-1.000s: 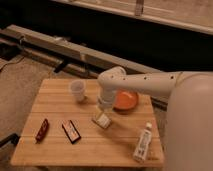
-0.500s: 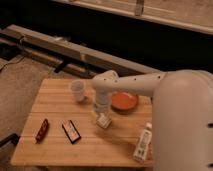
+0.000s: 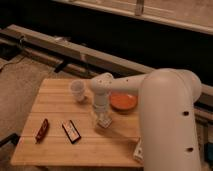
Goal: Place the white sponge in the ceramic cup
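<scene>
You see the white sponge (image 3: 105, 121) as a small off-white block with soft, rounded corners, near the middle of the table (image 3: 55, 145). It lies slightly askew to the table's planks. Part of its top is covered, so you cannot tell whether it rests flat on the table or sits a little off it. The hand (image 3: 101, 115) points straight down onto it from above, right at the sponge.

Your ceramic cup (image 3: 78, 90) is small, plain and white, narrowing slightly toward its base. It stands upright with its mouth open upward, close to the table's far edge and well apart from the sponge.
</scene>
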Robot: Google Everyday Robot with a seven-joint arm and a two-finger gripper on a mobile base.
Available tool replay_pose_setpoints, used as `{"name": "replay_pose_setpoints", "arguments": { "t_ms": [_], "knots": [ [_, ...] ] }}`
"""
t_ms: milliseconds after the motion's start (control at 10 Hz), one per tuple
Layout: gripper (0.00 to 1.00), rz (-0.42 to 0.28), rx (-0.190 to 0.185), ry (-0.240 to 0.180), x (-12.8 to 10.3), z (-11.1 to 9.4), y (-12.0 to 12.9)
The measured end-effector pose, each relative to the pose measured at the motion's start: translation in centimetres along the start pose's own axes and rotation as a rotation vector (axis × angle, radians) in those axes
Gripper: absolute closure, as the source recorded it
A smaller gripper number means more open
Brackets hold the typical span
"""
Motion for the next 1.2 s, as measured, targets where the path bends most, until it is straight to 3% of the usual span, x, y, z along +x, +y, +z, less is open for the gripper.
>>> {"name": "replay_pose_setpoints", "arguments": {
  "t_ms": [200,600,1200],
  "knots": [
    [0.39,0.024,0.014,-0.021,-0.5,-0.5,-1.8],
    [0.39,0.044,0.025,-0.04,-0.4,-1.0,-2.3],
    [0.39,0.031,-0.04,-0.098,-0.5,-2.8,-2.2]
  ]
}}
